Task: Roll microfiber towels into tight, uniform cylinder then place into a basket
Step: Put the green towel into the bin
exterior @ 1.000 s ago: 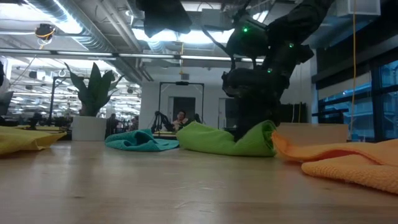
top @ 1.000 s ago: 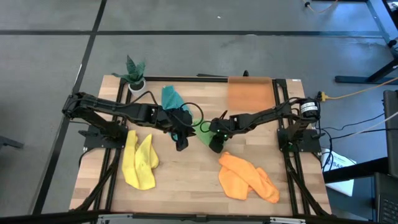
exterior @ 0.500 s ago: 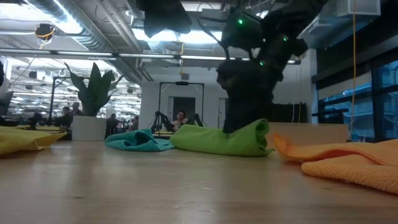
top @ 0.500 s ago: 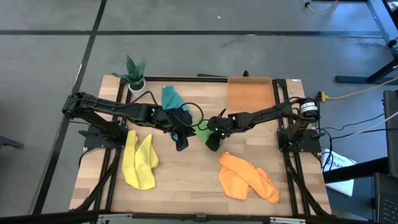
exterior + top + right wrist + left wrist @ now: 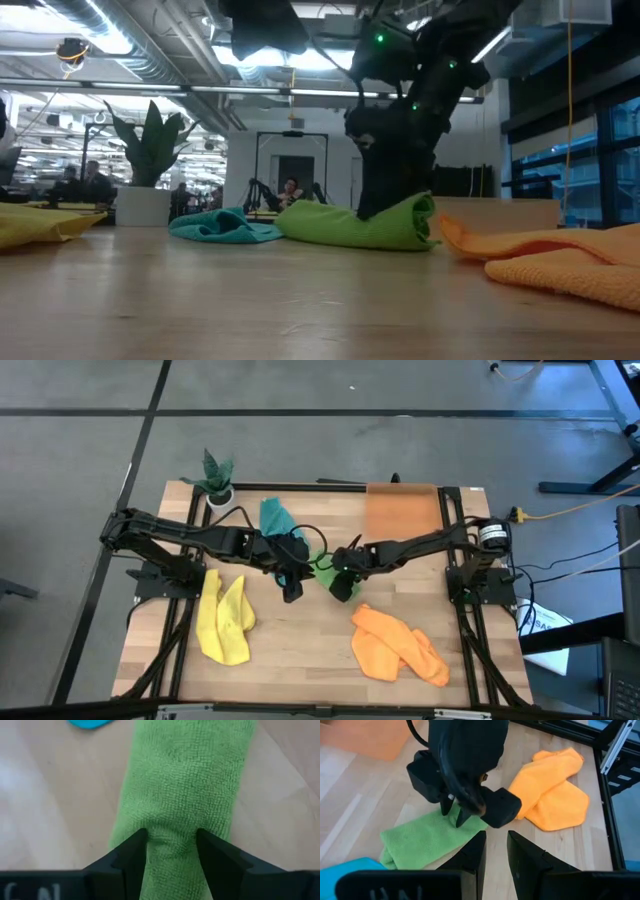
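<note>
- The right gripper point(image 5: 170, 851) is sitting down on the bright green microfiber towel point(image 5: 185, 795), a long roll mid-table, fingers straddling the cloth.
- The left gripper point(image 5: 494, 851) is hovering just beside that roll, jaws a bit apart, holding nothing.
- The shallow translucent orange basket point(image 5: 401, 510) is waiting at the table's far edge.
</note>
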Robot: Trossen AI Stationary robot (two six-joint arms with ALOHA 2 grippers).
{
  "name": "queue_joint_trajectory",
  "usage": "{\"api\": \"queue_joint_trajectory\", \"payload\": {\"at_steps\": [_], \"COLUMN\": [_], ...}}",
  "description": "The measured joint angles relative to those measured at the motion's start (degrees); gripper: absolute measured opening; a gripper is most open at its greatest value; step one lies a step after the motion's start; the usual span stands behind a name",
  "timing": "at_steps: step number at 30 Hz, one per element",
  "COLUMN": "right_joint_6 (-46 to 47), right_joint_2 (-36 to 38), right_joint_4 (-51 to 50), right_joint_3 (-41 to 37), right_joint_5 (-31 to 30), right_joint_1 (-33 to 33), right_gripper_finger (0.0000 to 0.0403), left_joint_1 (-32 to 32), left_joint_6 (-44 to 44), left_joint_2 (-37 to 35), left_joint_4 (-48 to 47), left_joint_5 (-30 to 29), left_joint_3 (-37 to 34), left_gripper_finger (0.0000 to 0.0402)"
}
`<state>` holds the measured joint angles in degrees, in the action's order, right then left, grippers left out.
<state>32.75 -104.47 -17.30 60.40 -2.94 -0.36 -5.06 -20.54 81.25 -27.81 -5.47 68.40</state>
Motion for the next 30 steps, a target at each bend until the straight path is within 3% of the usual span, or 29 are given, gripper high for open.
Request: {"api": "queue_joint_trajectory", "payload": {"at_steps": [13, 16, 21, 30], "right_joint_6": [0.05, 0.01, -0.52, -1.73], "right_joint_2": [-5.31, -5.42, -5.53, -1.49], "right_joint_4": [2.13, 2.07, 2.01, -1.10], "right_joint_3": [0.31, 0.29, 0.24, -0.41], "right_joint_5": [3.53, 3.54, 3.88, 0.10], "right_joint_1": [-0.02, -0.05, -0.04, -0.15], "right_gripper_finger": [0.0169, 0.0134, 0.0022, 0.0015], "left_joint_1": [0.00, -0.01, -0.02, 0.00], "left_joint_6": [-0.34, -0.34, -0.34, -0.33], "left_joint_2": [0.00, 0.00, 0.00, 0.00], "left_joint_4": [0.01, 0.02, 0.00, -0.01], "left_joint_5": [0.02, 0.03, 0.04, 0.21], "left_joint_3": [-0.02, -0.02, -0.02, -0.02], "left_gripper_finger": [0.0069, 0.0069, 0.0069, 0.0069]}}
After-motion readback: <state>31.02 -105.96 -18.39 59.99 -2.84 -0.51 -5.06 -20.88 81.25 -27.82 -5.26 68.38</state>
